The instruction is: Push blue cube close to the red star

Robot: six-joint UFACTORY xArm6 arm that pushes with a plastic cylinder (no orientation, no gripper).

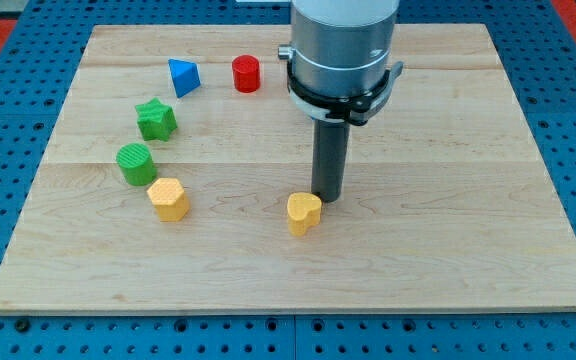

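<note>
On the wooden board (pixel 448 150), my tip (pixel 327 197), a bare rod without jaws, stands just beside the yellow block (pixel 303 212) at its one o'clock, well apart from the light, rigid, easily sliding blue block (pixel 182 77) at ten o'clock, which I judge best pushed flat-on toward the red block (pixel 246 74).

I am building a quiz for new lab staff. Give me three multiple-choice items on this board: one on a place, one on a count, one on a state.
1. My tip is nearest which block? A green star B yellow heart-shaped block C red cylinder
2. How many yellow blocks are there? A one B two C three
3. Is the tip touching the blue block? A yes B no

B: the yellow heart-shaped block lies just below-left of the tip.
B: it and the yellow hexagonal block.
B: the blue block sits far off, toward the view's top left.
</note>
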